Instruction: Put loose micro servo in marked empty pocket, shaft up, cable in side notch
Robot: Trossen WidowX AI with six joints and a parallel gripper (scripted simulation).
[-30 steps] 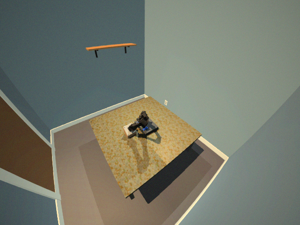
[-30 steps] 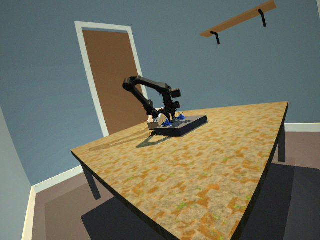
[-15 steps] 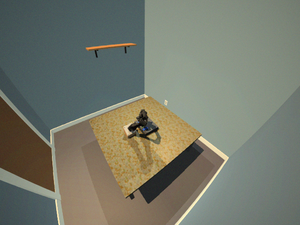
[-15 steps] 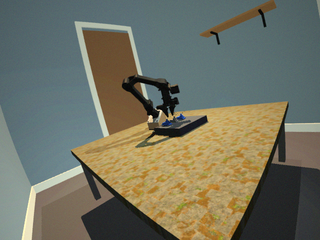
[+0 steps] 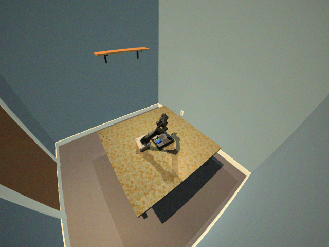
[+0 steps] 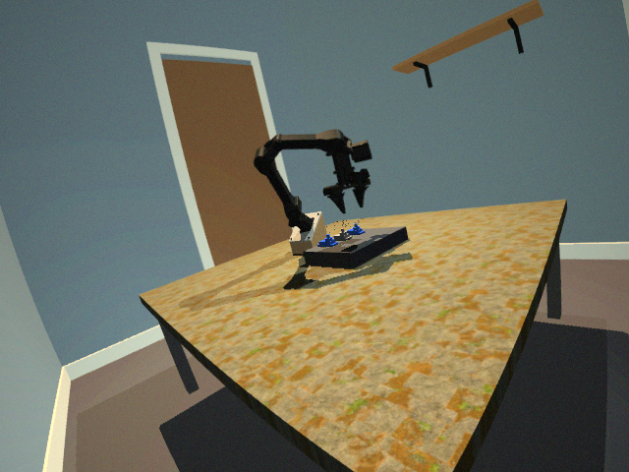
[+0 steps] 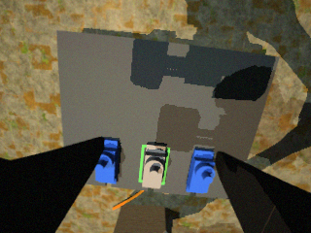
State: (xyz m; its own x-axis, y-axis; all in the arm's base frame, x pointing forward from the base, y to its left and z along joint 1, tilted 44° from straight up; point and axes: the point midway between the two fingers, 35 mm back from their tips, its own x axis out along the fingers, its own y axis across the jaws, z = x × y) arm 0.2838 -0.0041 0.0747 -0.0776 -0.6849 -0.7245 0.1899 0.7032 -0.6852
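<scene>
The loose micro servo (image 5: 156, 138) (image 6: 343, 234) (image 7: 152, 182), pale with a grey top, stands inside the green pocket outline (image 7: 141, 165) on the dark deck (image 5: 164, 142) (image 6: 330, 259) (image 7: 87, 87), between two blue servos. Its output shaft points up. It looks low and level, but whether both ears lie flat is too small to tell. Its orange cable (image 7: 128, 200) sticks out past the deck edge on the arm-base side; the side notch is not clearly visible. My gripper (image 6: 352, 208) (image 7: 160, 149) is open and empty, well above the deck and apart from the servo.
One blue servo (image 6: 327, 241) (image 7: 112, 146) and another blue servo (image 6: 356, 229) (image 7: 200, 183) stand on either side of the pocket. The arm's pale base (image 5: 140, 145) (image 6: 303, 247) is close beside the deck on the patterned table (image 5: 148, 186) (image 6: 355, 324).
</scene>
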